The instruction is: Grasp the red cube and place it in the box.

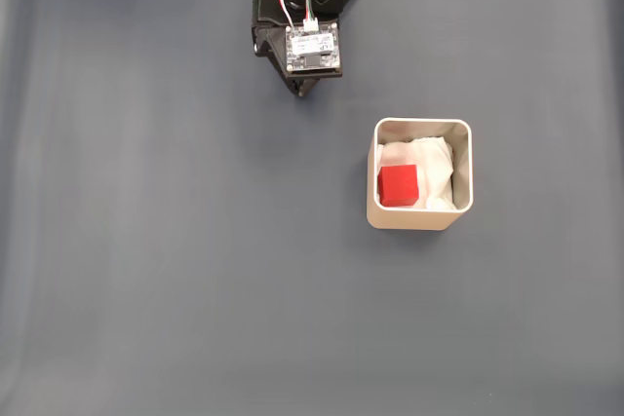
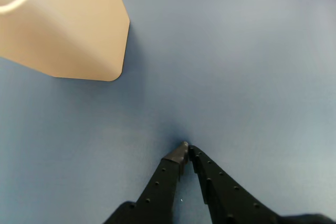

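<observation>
Now confirm placement as apparently complete: the red cube [image 1: 398, 186] rests inside the box [image 1: 466, 204] on white padding [image 1: 434, 168], while the gripper [image 2: 186, 148] sits clenched, empty, well apart above the bench [image 1: 146, 241].

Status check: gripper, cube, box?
Black two-finger gripper shut, empty, over bare mat. Small red cube inside beige square box, on white padding. Nothing in the way.

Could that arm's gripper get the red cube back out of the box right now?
Probably yes. The cube lies uncovered in the open-topped box, and the gripper, shut and empty, has bare table between.
</observation>
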Robot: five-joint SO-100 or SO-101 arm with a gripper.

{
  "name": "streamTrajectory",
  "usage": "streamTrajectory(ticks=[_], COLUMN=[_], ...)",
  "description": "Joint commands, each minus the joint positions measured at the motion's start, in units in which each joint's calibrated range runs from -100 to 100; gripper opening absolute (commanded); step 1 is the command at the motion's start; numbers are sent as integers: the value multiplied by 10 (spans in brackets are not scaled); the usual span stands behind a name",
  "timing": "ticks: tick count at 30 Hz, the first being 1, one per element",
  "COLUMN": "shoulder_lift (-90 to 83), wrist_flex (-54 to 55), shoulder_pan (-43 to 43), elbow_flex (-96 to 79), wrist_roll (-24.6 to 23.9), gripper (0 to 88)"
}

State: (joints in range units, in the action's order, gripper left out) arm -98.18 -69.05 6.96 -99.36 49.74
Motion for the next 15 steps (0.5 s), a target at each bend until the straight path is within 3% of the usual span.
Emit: streamTrajectory(ticks=[1, 15], shoulder_lift=[-17, -17], wrist_flex=[-20, -70], shoulder_pan=[-6, -27], elbow_flex=[-6, -6], wrist_roll=[0, -1], gripper=[3, 8])
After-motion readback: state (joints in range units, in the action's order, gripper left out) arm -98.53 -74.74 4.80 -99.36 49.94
